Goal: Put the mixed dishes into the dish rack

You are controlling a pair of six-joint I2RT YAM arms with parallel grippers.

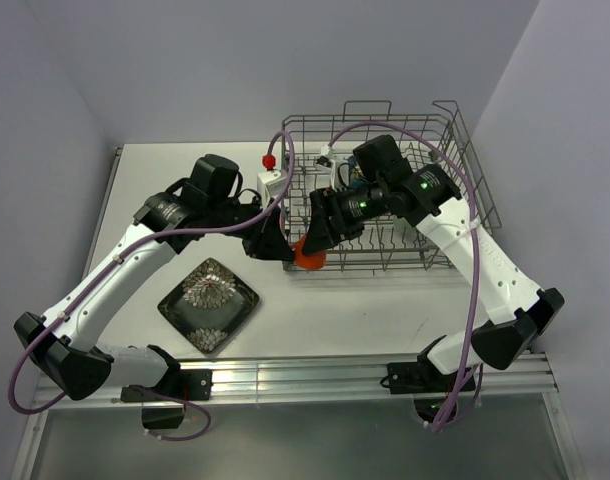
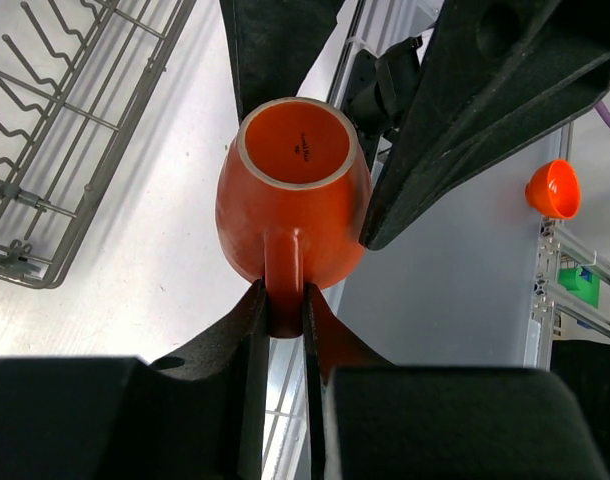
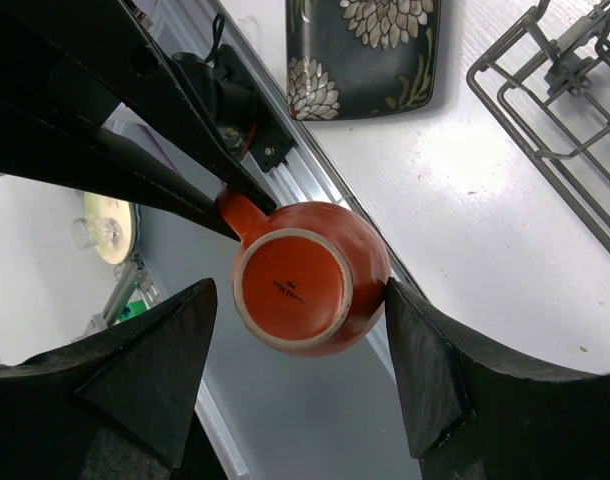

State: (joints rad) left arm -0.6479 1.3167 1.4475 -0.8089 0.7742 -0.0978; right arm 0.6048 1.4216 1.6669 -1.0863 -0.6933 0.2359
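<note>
The small orange cup (image 1: pixel 308 256) hangs above the table just in front of the near left corner of the dish rack (image 1: pixel 415 118). My left gripper (image 2: pixel 285 297) is shut on its handle. My right gripper (image 3: pixel 300 297) is open with its fingers on either side of the cup's body (image 3: pixel 310 275); the right finger touches the side, the left one stands apart. The cup's marked base (image 2: pixel 293 145) faces both wrist cameras. The dark square plate (image 1: pixel 208 305) lies flat on the table, front left. Another small orange cup shows at the right of the left wrist view, and a glass cup on a pale plate at the left of the right wrist view.
The white box with a red plug by the rack's left side is the camera on my left gripper. Rack tines and rim show in the left wrist view (image 2: pixel 75 120) and the right wrist view (image 3: pixel 565 130). The plate shows in the right wrist view (image 3: pixel 363 50).
</note>
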